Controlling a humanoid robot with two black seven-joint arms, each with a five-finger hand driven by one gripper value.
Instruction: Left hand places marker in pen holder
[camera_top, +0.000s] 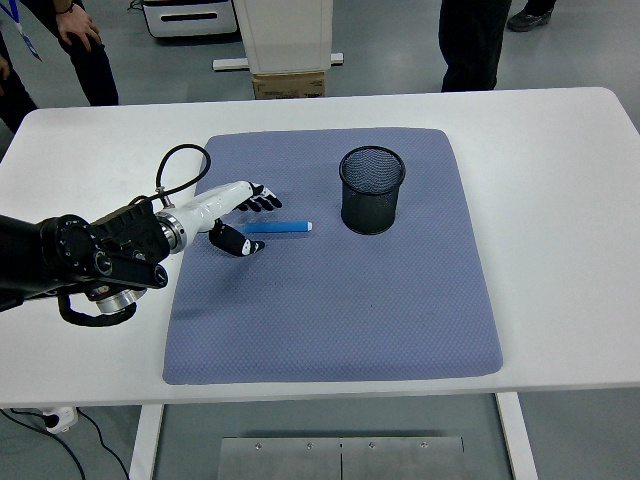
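Observation:
A blue marker (278, 228) lies flat on the blue-grey mat (330, 310), pointing left to right, just left of a black mesh pen holder (372, 190) that stands upright on the mat. My left hand (248, 220) reaches in from the left and hovers at the marker's left end. Its fingers (266, 201) are spread above the marker and the thumb (236, 244) sits below it, holding nothing. The right arm is out of view.
The mat covers the middle of the white table (560, 200). People stand beyond the far edge at the top left (70, 40) and top right (475, 40). A cardboard box (287, 85) sits on the floor behind the table.

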